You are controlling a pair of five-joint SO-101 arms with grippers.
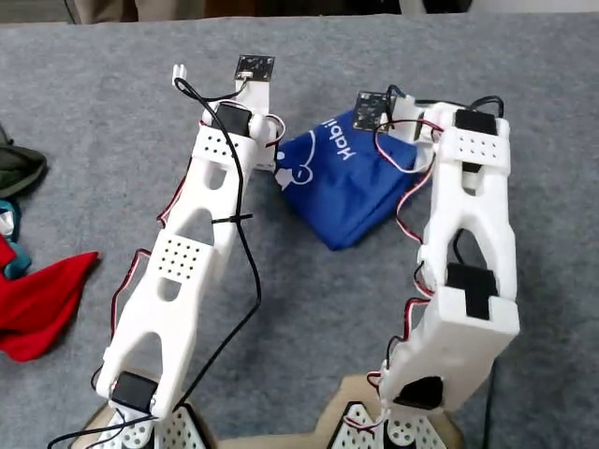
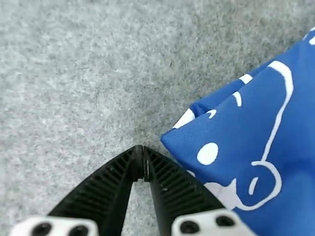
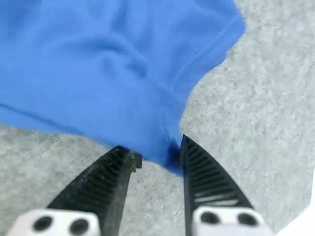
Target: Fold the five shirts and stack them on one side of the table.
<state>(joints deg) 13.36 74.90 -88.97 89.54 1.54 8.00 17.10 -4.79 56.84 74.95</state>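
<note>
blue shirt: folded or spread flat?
Folded. The blue shirt is a compact square, no sleeves sticking out; the left wrist view shows doubled layers at its corner.

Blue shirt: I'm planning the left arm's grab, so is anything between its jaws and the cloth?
Nothing visible does. The left jaws sit shut over the grey table cover, just beside the nearest corner of the blue shirt.

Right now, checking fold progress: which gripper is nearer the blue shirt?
Right. The right gripper straddles an edge of the shirt; the left gripper sits shut just beside it.
</note>
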